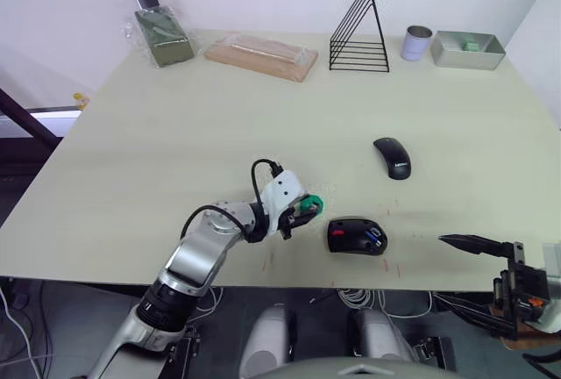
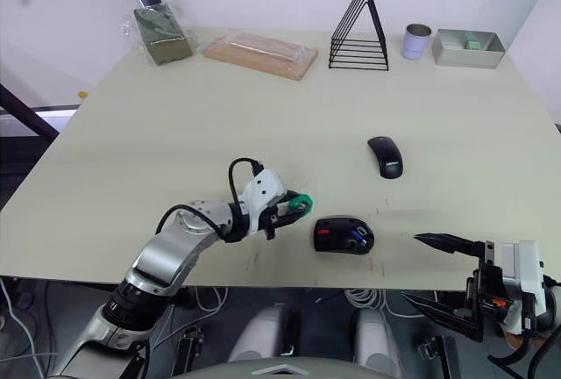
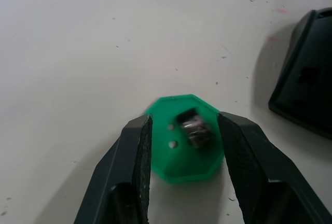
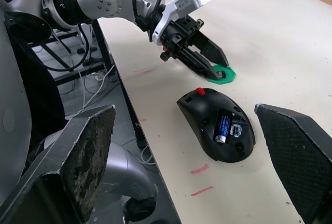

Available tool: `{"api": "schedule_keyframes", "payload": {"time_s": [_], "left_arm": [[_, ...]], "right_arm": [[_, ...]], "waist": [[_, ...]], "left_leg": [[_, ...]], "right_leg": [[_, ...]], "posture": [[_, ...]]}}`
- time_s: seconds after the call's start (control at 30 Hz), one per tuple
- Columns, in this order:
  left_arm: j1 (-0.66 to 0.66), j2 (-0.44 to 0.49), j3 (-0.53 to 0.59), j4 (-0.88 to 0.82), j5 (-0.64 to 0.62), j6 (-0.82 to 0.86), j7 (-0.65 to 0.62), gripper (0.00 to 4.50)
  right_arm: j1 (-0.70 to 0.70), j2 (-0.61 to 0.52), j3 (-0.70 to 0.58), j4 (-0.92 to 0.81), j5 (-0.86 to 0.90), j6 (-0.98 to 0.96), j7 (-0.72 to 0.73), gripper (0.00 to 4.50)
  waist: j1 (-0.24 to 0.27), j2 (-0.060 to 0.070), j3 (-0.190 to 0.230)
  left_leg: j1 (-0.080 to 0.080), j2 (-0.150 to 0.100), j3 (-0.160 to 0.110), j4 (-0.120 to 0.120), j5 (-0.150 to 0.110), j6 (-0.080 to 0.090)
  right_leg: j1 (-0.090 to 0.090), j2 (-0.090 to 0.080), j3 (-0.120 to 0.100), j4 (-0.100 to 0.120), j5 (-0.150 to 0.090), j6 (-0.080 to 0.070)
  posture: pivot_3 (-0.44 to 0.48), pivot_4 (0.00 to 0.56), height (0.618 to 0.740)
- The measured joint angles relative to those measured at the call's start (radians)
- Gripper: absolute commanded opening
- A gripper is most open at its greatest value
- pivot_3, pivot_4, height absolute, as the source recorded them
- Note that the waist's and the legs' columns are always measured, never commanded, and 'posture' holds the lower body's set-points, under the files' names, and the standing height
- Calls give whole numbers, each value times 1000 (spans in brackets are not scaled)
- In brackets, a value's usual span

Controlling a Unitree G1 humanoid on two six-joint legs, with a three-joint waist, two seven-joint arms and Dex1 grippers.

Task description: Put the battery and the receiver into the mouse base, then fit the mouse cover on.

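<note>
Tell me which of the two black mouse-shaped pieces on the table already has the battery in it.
The mouse base, nearest the left pincer: the blue battery lies in its open top. The mouse cover, farther back, is a closed smooth shell.

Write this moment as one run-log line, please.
battery: in mouse base | receiver: on green disc | left gripper: open around receiver | right gripper: open | mouse cover: off

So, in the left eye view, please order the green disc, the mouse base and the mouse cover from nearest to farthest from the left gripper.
1. Green disc, at the left gripper tips.
2. Mouse base, just to its right.
3. Mouse cover, farther back and right.
</note>
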Motion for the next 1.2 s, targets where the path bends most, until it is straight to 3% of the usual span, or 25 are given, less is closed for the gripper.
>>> {"api": "schedule_keyframes", "payload": {"time_s": [0.47, 0.57, 0.63, 0.67, 1.2], "left_arm": [[-3, -3, 6, 16, -1, -8, 10, 2120], [-2, -3, 6, 15, -1, -5, 14, 1446], [-2, -3, 6, 15, -1, -3, 18, 474], [-2, -3, 7, 15, -1, -3, 19, 309], [-3, 7, 46, 15, -42, -9, -33, 309]], "right_arm": [[-1, 0, 2, 0, 0, 0, -1, 4500], [-1, 0, 8, 0, 0, 0, -1, 4500], [-1, 0, 9, 0, 0, 0, -1, 4500], [-1, 0, 10, 0, 0, 0, -1, 4500], [-5, 0, 19, -1, 1, 1, -17, 4500]], "waist": [[0, 0, 0], [0, 0, 0], [0, 0, 0], [0, 0, 0], [-1, 0, 0]], "left_leg": [[0, 0, 0, 0, 0, 0], [0, 0, 0, 0, 0, 0], [0, 0, 0, 0, 0, 0], [0, 0, 0, 0, 0, 0], [0, 0, 0, 0, 0, 0]], "right_leg": [[0, 0, 0, 0, 0, 0], [0, 0, 0, 0, 0, 0], [0, 0, 0, 0, 0, 0], [0, 0, 0, 0, 0, 0], [0, 0, 0, 0, 0, 0]], "posture": [[0, 150, 740], [0, 150, 740], [0, 150, 740], [0, 150, 740], [0, 150, 740]]}}
